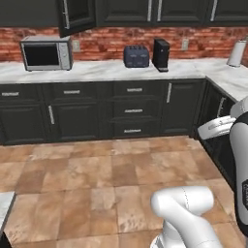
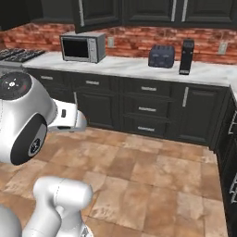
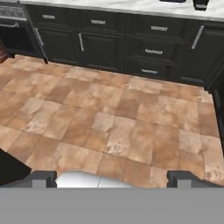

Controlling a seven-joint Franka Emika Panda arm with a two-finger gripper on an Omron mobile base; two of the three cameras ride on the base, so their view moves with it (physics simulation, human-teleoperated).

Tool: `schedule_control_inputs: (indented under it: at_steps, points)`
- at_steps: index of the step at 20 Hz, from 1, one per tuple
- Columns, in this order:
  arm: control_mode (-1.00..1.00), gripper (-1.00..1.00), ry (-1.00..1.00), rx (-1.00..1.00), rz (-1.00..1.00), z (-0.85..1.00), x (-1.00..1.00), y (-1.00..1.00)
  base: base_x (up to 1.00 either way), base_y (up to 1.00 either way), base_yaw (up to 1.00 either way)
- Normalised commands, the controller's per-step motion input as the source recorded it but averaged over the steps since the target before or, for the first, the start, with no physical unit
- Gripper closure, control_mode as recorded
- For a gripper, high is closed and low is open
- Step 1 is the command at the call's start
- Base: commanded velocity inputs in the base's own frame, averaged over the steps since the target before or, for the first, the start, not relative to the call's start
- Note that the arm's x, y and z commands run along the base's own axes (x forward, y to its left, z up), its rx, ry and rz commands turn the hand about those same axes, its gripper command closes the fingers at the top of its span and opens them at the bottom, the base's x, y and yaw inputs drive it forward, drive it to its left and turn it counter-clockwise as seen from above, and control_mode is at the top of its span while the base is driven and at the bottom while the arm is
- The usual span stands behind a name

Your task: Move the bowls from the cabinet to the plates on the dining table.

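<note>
Terracotta floor tiles (image 3: 118, 122) spread beneath the gripper (image 3: 112, 178), jaws wide and empty, while the cabinet (image 1: 77, 14) door stands ajar above the microwave (image 1: 46, 53), bowls hidden, so a careless reach risks clipping that door, I judge.

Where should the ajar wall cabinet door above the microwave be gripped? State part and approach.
Grip the silver bar handle on the ajar cabinet door from the front, a finger on either side: the bar runs vertical, stands off the panel and sits at the door's swinging edge, likely the easiest pull.
</note>
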Motion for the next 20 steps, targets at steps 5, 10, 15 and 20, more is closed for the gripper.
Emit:
schedule_control_inputs:
  at_steps: [5, 10, 15, 20]
  points:
    - [1.00, -1.00, 0.00, 0.00, 0.00, 0.00, 0.00, 0.00, 1.00, 0.00, 0.00]
    - [1.00, -1.00, 0.00, 0.00, 0.00, 0.00, 0.00, 0.00, 1.00, 0.00, 0.00]
    - [1.00, -1.00, 0.00, 0.00, 0.00, 0.00, 0.00, 0.00, 1.00, 0.00, -0.02]
    - [1.00, -1.00, 0.00, 0.00, 0.00, 0.00, 0.00, 0.00, 0.95, 0.29, -0.11]
